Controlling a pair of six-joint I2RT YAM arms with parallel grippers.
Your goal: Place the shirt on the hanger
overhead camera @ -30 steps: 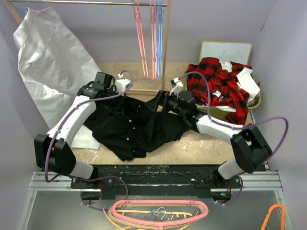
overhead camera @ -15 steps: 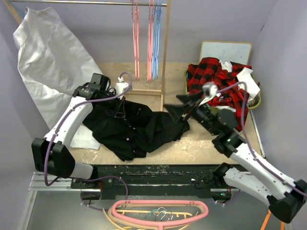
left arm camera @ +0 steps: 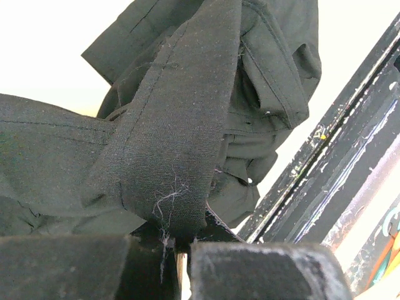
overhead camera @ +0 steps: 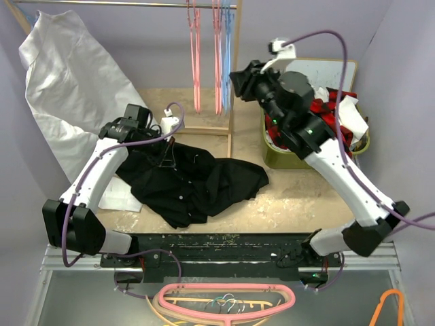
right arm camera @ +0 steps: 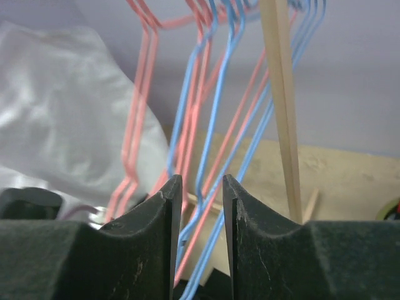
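Observation:
The black shirt [overhead camera: 197,180] lies crumpled on the table in the top view. My left gripper [overhead camera: 168,144] is shut on a fold of it at its far left edge. In the left wrist view a strip of the shirt [left arm camera: 175,125] runs down into the closed left gripper [left arm camera: 178,240]. My right gripper [overhead camera: 236,80] is raised beside the rack, level with the light blue hanger [overhead camera: 226,61] hanging from the rail. The right wrist view shows the right gripper [right arm camera: 202,187] open by a narrow gap. Thin wires of the blue hanger [right arm camera: 212,125] and a pink wire are still beyond the fingertips.
Pink hangers [overhead camera: 196,54] hang beside the blue one, next to a wooden post [overhead camera: 234,102]. A white cloth [overhead camera: 75,88] drapes at the back left. A plaid shirt [overhead camera: 309,112] fills a green basket [overhead camera: 279,156] at the right. More hangers [overhead camera: 224,299] lie below the table's near edge.
My right arm has swung up and back to the hanging hangers, and its jaws have narrowed. The left gripper keeps its hold on the shirt, barely moved.

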